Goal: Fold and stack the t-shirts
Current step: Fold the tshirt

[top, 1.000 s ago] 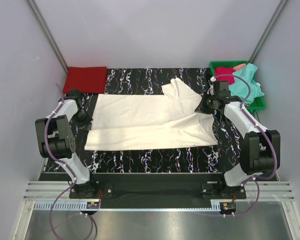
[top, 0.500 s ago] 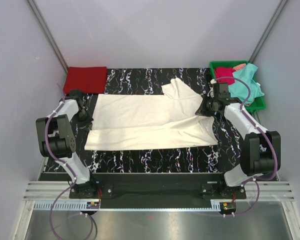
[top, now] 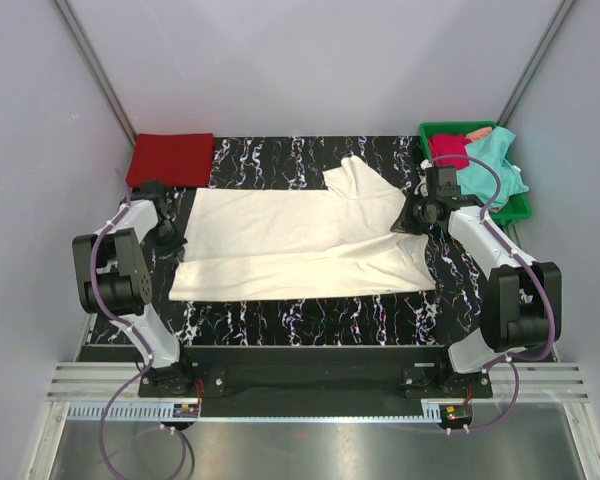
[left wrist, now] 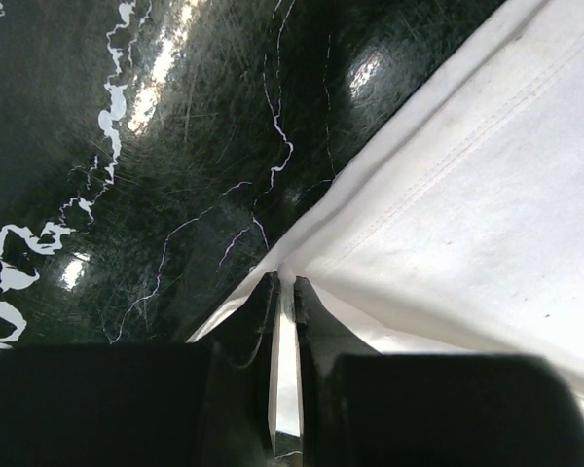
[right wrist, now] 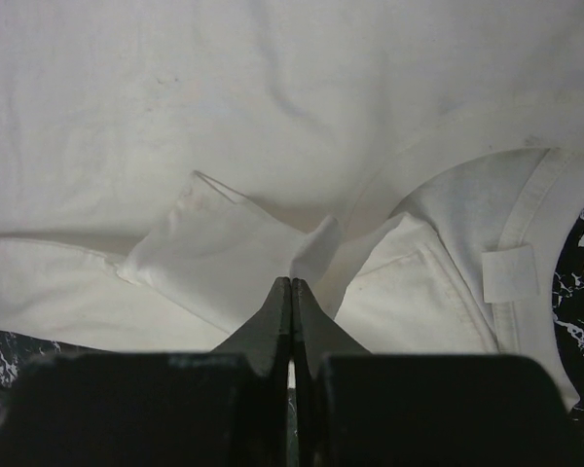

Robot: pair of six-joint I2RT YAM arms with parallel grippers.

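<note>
The large cream-white t-shirt (top: 300, 240) lies spread across the black marbled table, one sleeve sticking out toward the back. My left gripper (top: 172, 235) is at its left hem; in the left wrist view the left gripper (left wrist: 285, 284) is shut on the hem corner of the shirt (left wrist: 487, 195). My right gripper (top: 405, 220) sits at the collar end. Seen from the right wrist, that gripper (right wrist: 292, 280) pinches a raised fold of the shirt (right wrist: 273, 97) beside the neckline. A folded red t-shirt (top: 170, 158) rests at the back left. Teal (top: 495, 165) and crimson (top: 448, 148) t-shirts lie bunched in the tray.
The green plastic tray (top: 520, 208) stands at the back right corner, just behind my right arm. Grey walls enclose the table on three sides. Bare marbled table top (top: 300, 315) shows in front of the white shirt.
</note>
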